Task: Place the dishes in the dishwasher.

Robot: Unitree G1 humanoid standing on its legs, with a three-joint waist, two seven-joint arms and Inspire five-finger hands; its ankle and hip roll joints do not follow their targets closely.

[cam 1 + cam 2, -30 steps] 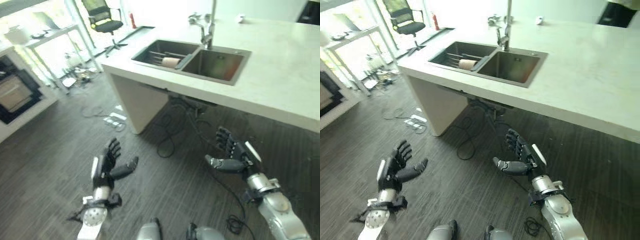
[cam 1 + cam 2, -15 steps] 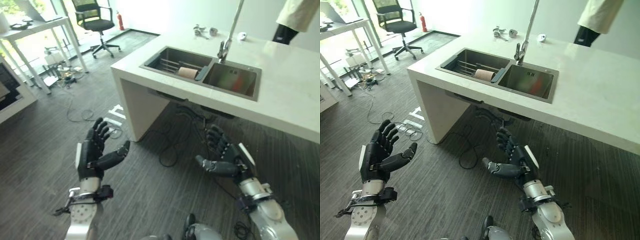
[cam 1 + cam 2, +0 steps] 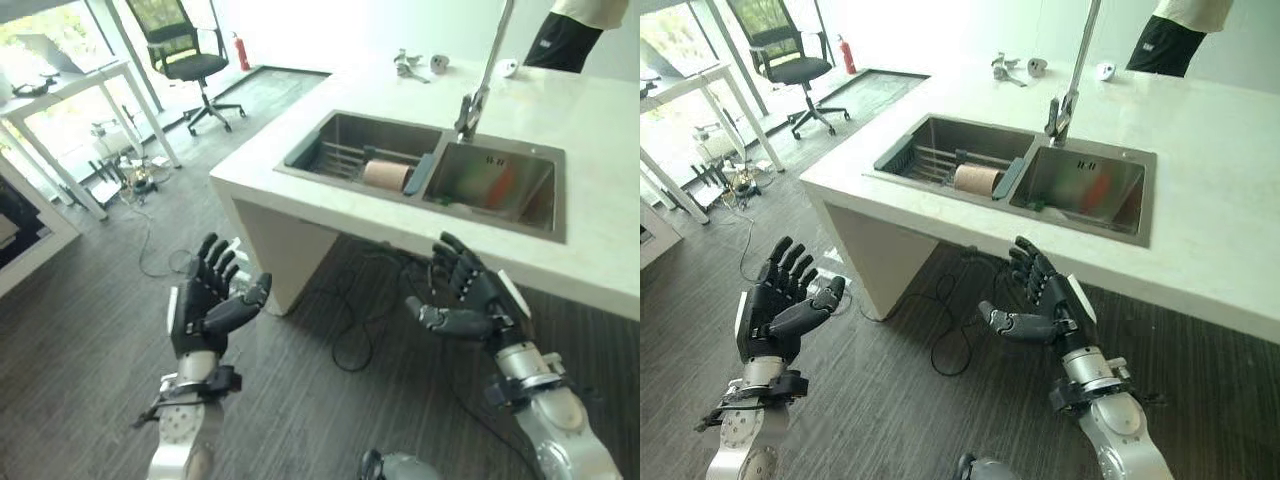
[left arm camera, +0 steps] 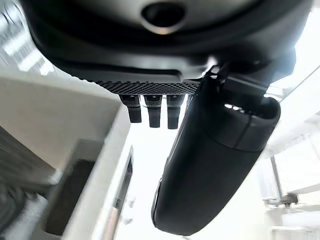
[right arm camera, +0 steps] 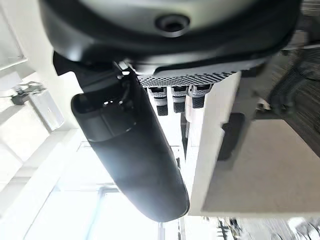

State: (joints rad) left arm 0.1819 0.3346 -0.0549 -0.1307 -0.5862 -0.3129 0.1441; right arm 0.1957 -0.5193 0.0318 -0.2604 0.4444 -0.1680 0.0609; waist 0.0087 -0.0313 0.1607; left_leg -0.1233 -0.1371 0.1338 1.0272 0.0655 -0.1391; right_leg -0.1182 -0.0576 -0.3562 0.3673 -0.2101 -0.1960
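A steel double sink (image 3: pixel 940 135) is set in the white counter (image 3: pixel 600 130). In its left basin a tan cup (image 3: pixel 386 175) lies on its side on a wire rack. A blurred orange patch shows in the right basin. My left hand (image 3: pixel 205 305) is raised over the dark floor, left of the counter's corner, fingers spread and holding nothing. My right hand (image 3: pixel 470 300) hangs in front of the counter's edge below the sink, also open and holding nothing. The thumbs (image 4: pixel 215 160) (image 5: pixel 130 150) stand straight in both wrist views.
A tall faucet (image 3: pixel 480 80) rises behind the sink's divider. Small metal parts (image 3: pixel 405 63) lie on the counter's far side. A person (image 3: pixel 570 30) stands at the back right. An office chair (image 3: pixel 180 40) and a white table (image 3: pixel 70 90) stand at the back left.
The camera has shifted, so the counter and sink look nearer. Both hands have risen a little and stay open. A person has come into view behind the counter.
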